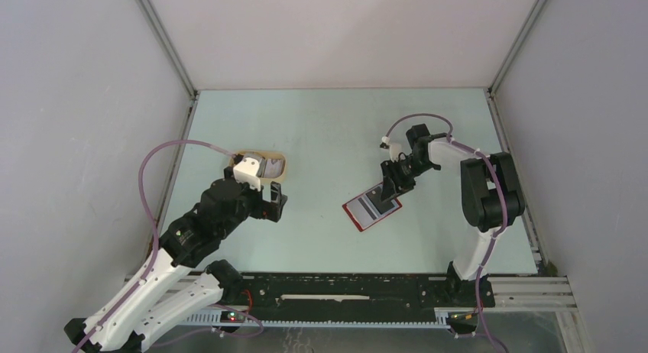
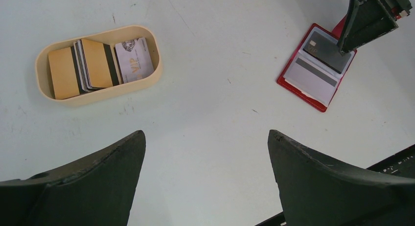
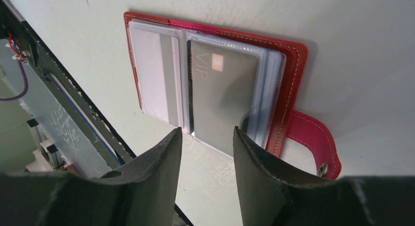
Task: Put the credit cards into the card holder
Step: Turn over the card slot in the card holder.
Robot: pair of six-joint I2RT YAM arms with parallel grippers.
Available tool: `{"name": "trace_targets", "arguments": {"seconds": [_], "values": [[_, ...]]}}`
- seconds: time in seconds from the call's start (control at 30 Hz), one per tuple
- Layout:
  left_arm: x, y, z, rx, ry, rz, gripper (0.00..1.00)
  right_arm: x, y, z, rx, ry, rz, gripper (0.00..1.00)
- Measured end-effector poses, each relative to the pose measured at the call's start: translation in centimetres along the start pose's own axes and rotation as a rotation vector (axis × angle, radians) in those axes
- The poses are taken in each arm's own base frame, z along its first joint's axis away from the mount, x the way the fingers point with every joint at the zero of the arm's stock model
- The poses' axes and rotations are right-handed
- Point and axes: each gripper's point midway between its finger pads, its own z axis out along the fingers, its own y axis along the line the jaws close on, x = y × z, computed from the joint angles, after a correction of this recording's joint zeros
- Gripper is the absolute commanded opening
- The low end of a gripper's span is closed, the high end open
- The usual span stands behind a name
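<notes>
Room: grey walls (image 1: 76, 101) stand on three sides of a pale green table (image 1: 321, 131).
Front edge: a black rail (image 1: 344, 292) runs along the near side, where both arms are fixed.
Tray: a tan oval tray (image 2: 156, 72) sits on the left part of the table.
Credit cards (image 2: 95, 64): a small pile of them lies inside the tray. A golden-brown card (image 2: 63, 74) is at one end. A whitish card (image 2: 133, 59) with "VIP" on it is at the other end. The ones in the middle show dark stripes.
Card holder (image 3: 293, 59): it is red and lies open and flat on the table. It is right of the middle and well apart from the tray.
Inside the holder: a dark card (image 3: 220, 94) marked "VIP" sits in a clear sleeve on one page. A pale card (image 3: 151, 74) with a grey stripe sits on the other page.
Tab: a red closure tab (image 3: 313, 138) sticks out from the side by the dark card, with a snap dot (image 3: 320, 169) at its end.
Right gripper (image 3: 208, 138): it is down over the open holder. Its two fingers stand partly apart above the near end of the dark card. Nothing is pinched between them. Whether a tip presses on the card is hard to tell.
Left gripper (image 2: 205, 138): its fingers are spread wide and hold nothing. It hangs above the bare table, near the tray.
</notes>
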Motion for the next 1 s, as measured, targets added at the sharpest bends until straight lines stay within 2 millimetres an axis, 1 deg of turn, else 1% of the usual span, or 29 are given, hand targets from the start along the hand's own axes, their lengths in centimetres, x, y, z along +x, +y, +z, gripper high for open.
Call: {"name": "trace_targets", "arguments": {"seconds": [0.1,0.23,0.3,0.4,0.6,0.73,0.77,0.87,0.97,1.0], "values": [[0.0,0.0,0.0,0.000,0.000,0.000,1.00,-0.2,0.2,-0.1,-0.009,-0.005,-0.003,0.52],[0.0,-0.2,0.0,0.013,0.002,-0.004,1.00,-0.2,0.0,-0.1,0.004,-0.004,-0.002,0.52],[0.0,-1.0,0.1,0.052,-0.001,-0.025,1.00,-0.2,-0.2,-0.2,0.012,-0.003,-0.001,0.52],[0.6,-3.0,0.8,0.146,-0.004,-0.087,0.98,-0.2,-0.6,-0.3,0.024,-0.004,0.003,0.51],[3.4,-6.6,3.5,0.295,0.036,-0.251,0.88,0.1,-1.5,-0.3,0.082,0.010,-0.002,0.50],[5.1,-8.4,5.8,0.337,0.082,-0.331,0.77,0.2,-2.1,-0.3,0.123,0.022,-0.013,0.47],[5.6,-8.6,6.3,0.340,0.093,-0.349,0.73,0.3,-2.2,-0.3,0.128,0.025,-0.016,0.47],[6.8,-9.2,7.7,0.345,0.109,-0.401,0.68,0.4,-1.7,0.1,0.131,0.043,-0.039,0.44],[7.4,-9.4,8.7,0.342,0.114,-0.433,0.61,0.8,-0.8,0.7,0.120,0.069,-0.066,0.40],[7.5,-9.4,8.8,0.339,0.112,-0.439,0.59,1.0,-0.1,1.1,0.109,0.085,-0.086,0.39]]}}
